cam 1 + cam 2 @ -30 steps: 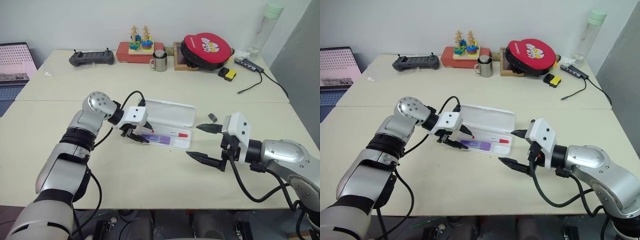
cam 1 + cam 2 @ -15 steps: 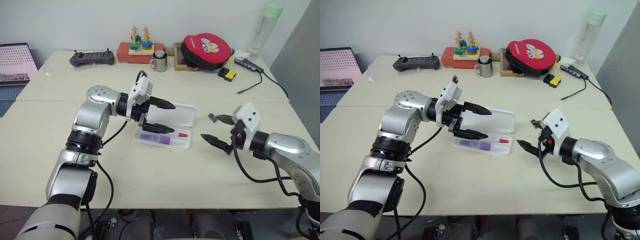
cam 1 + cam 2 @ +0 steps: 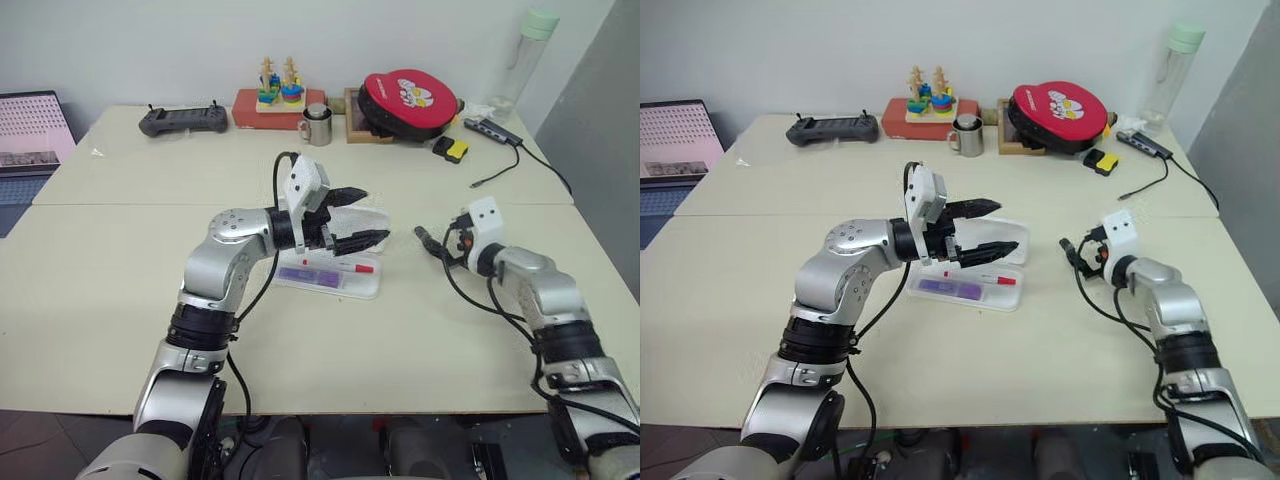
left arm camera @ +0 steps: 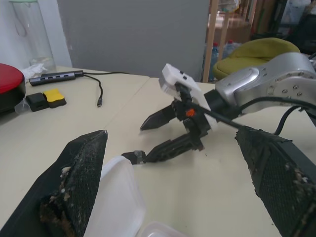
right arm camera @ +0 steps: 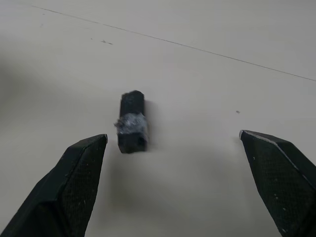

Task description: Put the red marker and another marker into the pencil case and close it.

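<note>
— While the pencil case point(image 3: 345, 268) lies open under the left gripper point(image 3: 363, 215), what's inside?
— The purple marker point(image 3: 947, 287) and the red marker point(image 3: 993, 280). Both grippers spread empty; a small black piece point(image 5: 132, 121) lies between the right gripper point(image 5: 177, 173) fingers.

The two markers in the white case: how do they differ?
The red marker is slim, with a white barrel and a red cap; the purple marker is shorter, thicker and purple all over. The red marker lies nearer the case's right end, the purple marker nearer its left. Both lie flat inside the open pencil case.
</note>
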